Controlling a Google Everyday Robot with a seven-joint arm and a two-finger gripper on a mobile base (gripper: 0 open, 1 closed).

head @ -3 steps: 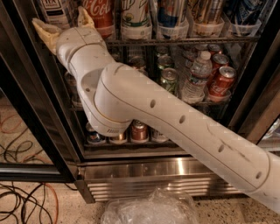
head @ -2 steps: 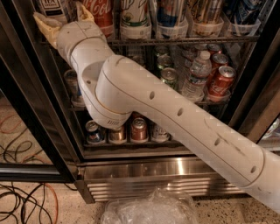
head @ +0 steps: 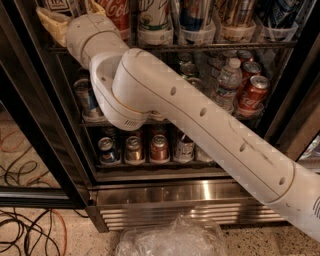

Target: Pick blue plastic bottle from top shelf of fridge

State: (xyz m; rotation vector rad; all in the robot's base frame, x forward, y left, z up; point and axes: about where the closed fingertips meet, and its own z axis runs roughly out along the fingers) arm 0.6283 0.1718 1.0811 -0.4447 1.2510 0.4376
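step: reach, no grasp yet | claw [head: 67,12] fingers apart, up at the top shelf [head: 225,46] of the fridge [head: 175,197] | blue plastic bottle [head: 56,4] stands on that shelf by the claw (mostly cropped), beside the coca-cola bottle [head: 112,12] | next: straddle it, close | vs earlier: claw and elbow sit higher
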